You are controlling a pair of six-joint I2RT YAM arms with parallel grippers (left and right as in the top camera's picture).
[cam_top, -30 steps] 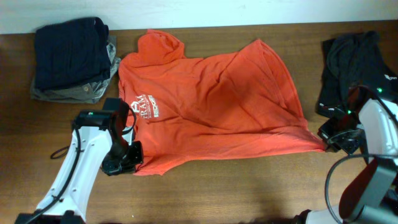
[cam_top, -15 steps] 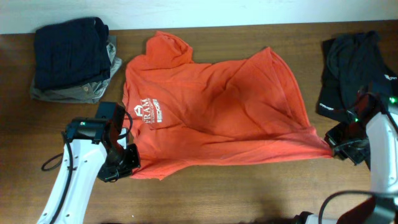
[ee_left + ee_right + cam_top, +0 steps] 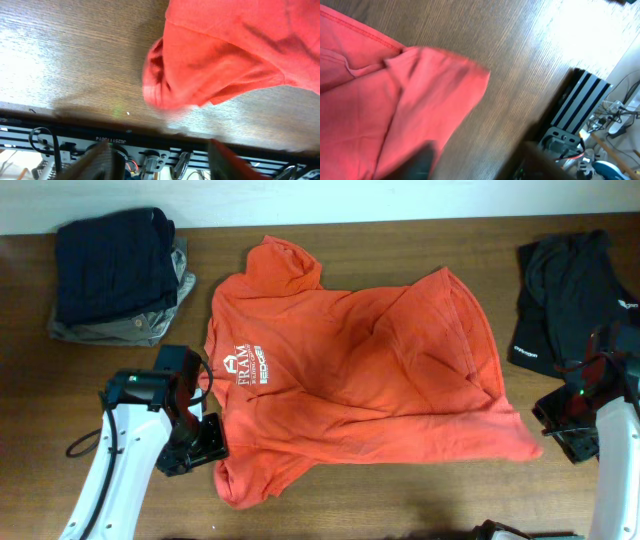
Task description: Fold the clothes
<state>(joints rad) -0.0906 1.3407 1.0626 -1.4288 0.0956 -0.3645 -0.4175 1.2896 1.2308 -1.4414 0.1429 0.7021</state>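
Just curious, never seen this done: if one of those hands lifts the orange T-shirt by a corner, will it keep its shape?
Probably not. The orange T-shirt lies wrinkled and rumpled, so it looks soft and would likely droop. Its hem corner has curled over itself, which suggests thin, light cloth.

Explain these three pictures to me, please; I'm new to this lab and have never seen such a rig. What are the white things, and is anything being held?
The white things are two robot arms at a wooden table, each ending in a two-finger gripper. The wide picture looks down from above; the other two come from cameras on the wrists. An orange-red short-sleeved T-shirt with white lettering lies spread but wrinkled. A folded stack of navy and grey garments sits far left, a black garment far right. The left gripper and right gripper stand open beside the shirt's near corners, holding nothing.
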